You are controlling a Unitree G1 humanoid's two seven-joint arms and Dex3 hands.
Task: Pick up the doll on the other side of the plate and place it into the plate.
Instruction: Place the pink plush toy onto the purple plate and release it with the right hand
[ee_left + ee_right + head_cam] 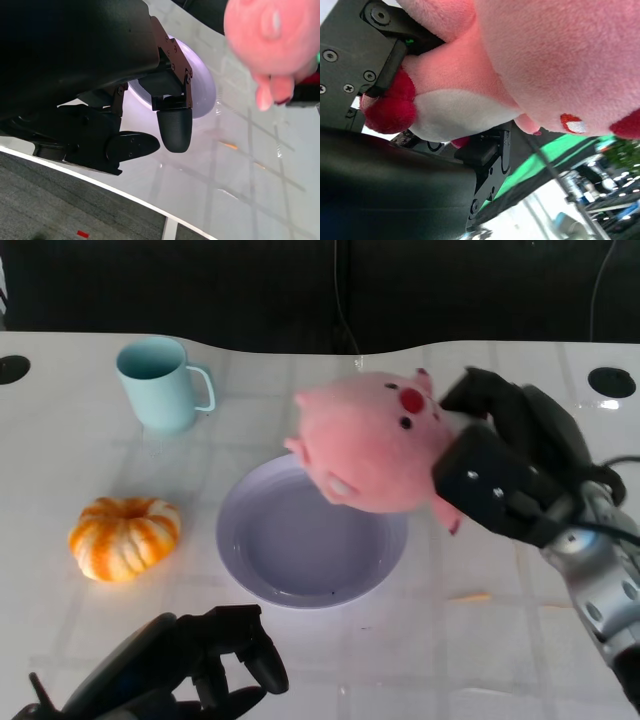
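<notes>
Head view overhead; wrist views close; all share doll (pixel 375 445).

Bright overhead light, table (pixel 420 640) glare (doll (pixel 272 35) blurry)

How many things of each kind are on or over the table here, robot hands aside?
Doll: 1, held by the right hand over the plate
Plate: 1
Mug: 1
Pumpkin: 1
Total: 4
</notes>
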